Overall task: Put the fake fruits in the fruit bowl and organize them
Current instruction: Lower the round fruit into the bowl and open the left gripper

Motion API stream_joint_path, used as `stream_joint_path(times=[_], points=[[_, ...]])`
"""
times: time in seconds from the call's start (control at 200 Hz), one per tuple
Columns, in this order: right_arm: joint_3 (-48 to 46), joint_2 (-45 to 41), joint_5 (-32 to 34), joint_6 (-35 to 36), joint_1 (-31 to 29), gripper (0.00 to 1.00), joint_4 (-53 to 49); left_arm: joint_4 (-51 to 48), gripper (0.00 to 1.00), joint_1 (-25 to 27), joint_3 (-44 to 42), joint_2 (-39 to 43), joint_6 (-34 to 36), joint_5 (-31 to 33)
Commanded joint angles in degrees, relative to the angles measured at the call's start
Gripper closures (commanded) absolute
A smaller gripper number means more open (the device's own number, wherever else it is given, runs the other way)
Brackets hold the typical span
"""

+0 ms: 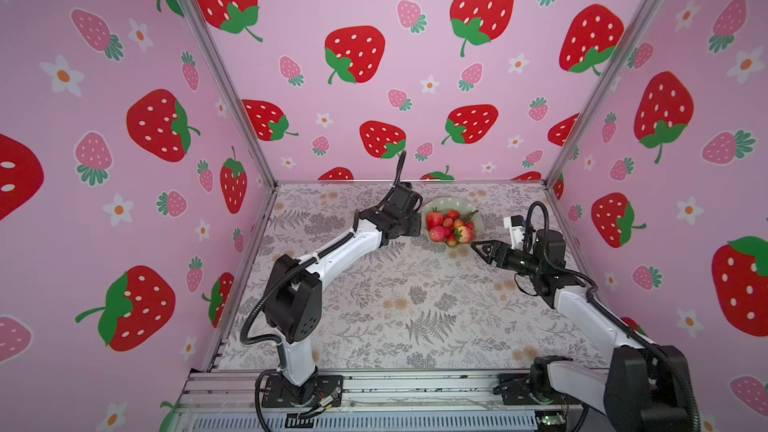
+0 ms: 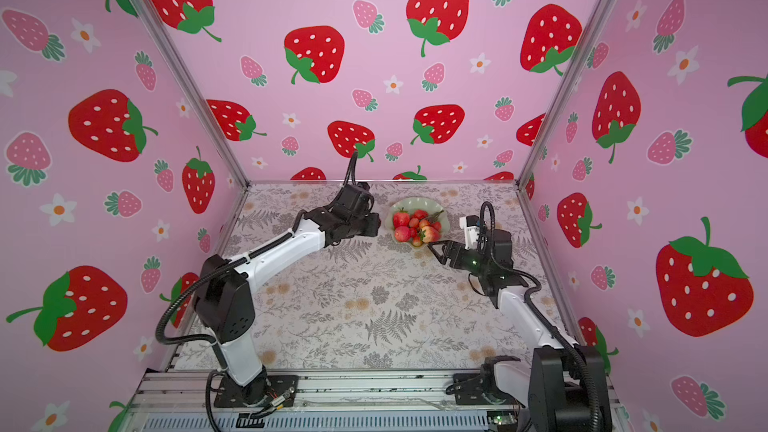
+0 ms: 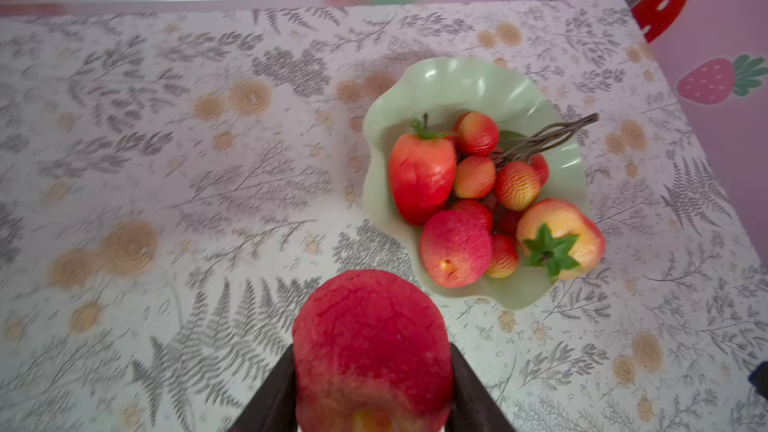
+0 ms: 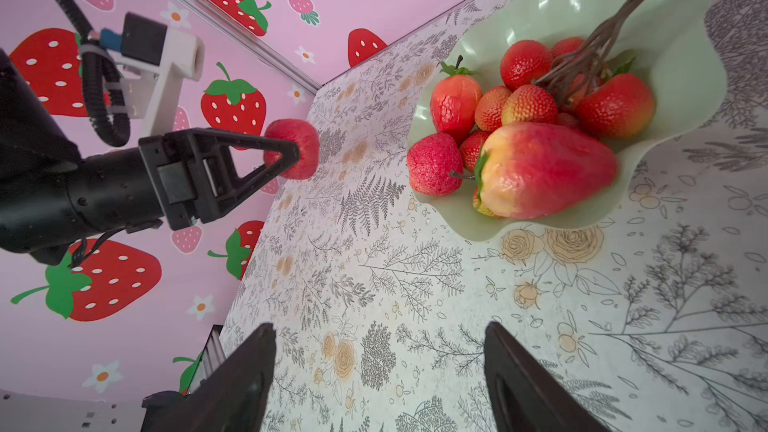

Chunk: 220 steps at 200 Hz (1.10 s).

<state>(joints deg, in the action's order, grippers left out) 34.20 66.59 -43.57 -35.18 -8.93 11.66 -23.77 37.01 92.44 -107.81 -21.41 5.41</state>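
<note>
The left gripper clamps an apple-like fruit just left of the fruit bowl; the right gripper gapes empty beside its near-right rim.

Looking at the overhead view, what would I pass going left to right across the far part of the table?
In a top view: left gripper, shut on a red apple seen only from the wrist views → fruit bowl holding the other fake fruits → right gripper, open, beside the bowl's near right rim.
</note>
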Motion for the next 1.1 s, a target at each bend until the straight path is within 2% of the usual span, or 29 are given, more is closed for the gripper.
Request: stream_joint_path(times=[0.0,0.19,0.33,0.47,0.72,0.896,1.096], points=[[1.5,-1.5,0.9,2.7,0.5,0.20,-1.9,2.1,0.55,1.2,7.9,-6.2,5.9,-3.7],[0.9,-1.7,0.0,3.8,0.6,0.20,-2.1,12.5,0.55,2.4,15.3,-15.5,15.5,-6.2],[0.3,-1.7,-0.4,4.2,0.6,0.20,-3.0,19.1,0.55,2.3,19.1,-19.9,18.3,-5.2],[0.3,-1.4,-0.8,5.0,0.8,0.20,-3.7,16.2,0.54,1.9,28.0,-26.7,20.0,-4.8],[-0.1,-0.8,-1.1,5.4,1.1,0.20,-4.1,16.0,0.52,1.4,37.2,-34.9,21.7,-2.4],[-0.4,-0.9,-1.3,5.4,1.2,0.20,-4.2,17.4,0.51,0.9,39.2,-37.9,24.5,-1.8],[-0.6,-0.5,-0.8,5.6,1.5,0.20,-4.2,16.7,0.45,-0.2,41.8,-39.8,23.9,-2.3]])
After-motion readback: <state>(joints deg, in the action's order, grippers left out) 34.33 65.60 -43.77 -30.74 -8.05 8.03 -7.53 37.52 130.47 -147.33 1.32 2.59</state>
